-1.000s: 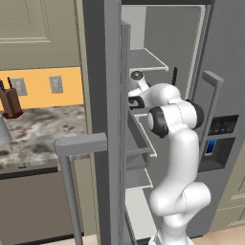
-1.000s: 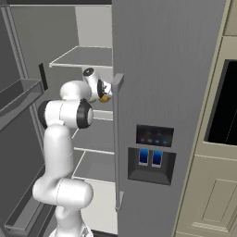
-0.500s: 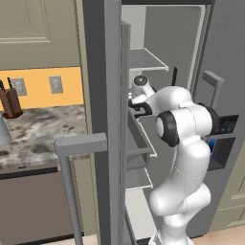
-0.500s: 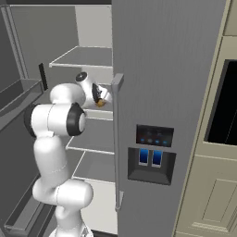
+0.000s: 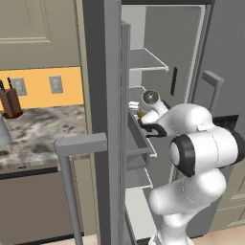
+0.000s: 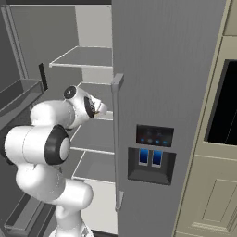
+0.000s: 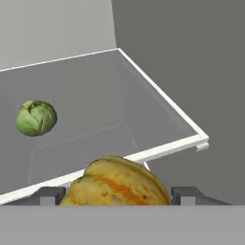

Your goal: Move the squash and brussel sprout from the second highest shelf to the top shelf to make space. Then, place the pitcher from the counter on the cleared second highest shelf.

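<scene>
Since a second ago, the arm's big elbow joint is swinging outward and lower while the wrist is pulling back out of the open fridge, away from the second highest shelf (image 7: pixel 143 95).

Seen from the hand, the squash (image 7: pixel 117 184) is sitting right between the two dark finger tips, filling the gap at 6 o'clock. One tip is showing at about 7 o'clock of the squash and the other at about 4 o'clock. The gripper (image 7: pixel 117 196) is standing spread wide, its fingers holding the squash on both sides. The squash is held off the pale-grey panel, just in front of its white rim.

The brussel sprout (image 7: pixel 36 117) is resting farther back on the shelf, at about 10 o'clock from the squash and well apart from the fingers.

From the left base camera, a bit of yellow-green is peeking out just beside the wrist, at 9 o'clock of it. The top shelf (image 5: pixel 143 60) is showing above the arm, at roughly 12 o'clock, and the counter (image 5: pixel 38 131) is lying far off at 9 o'clock, with the brown knife block (image 5: pixel 9 103) standing at its back.
</scene>
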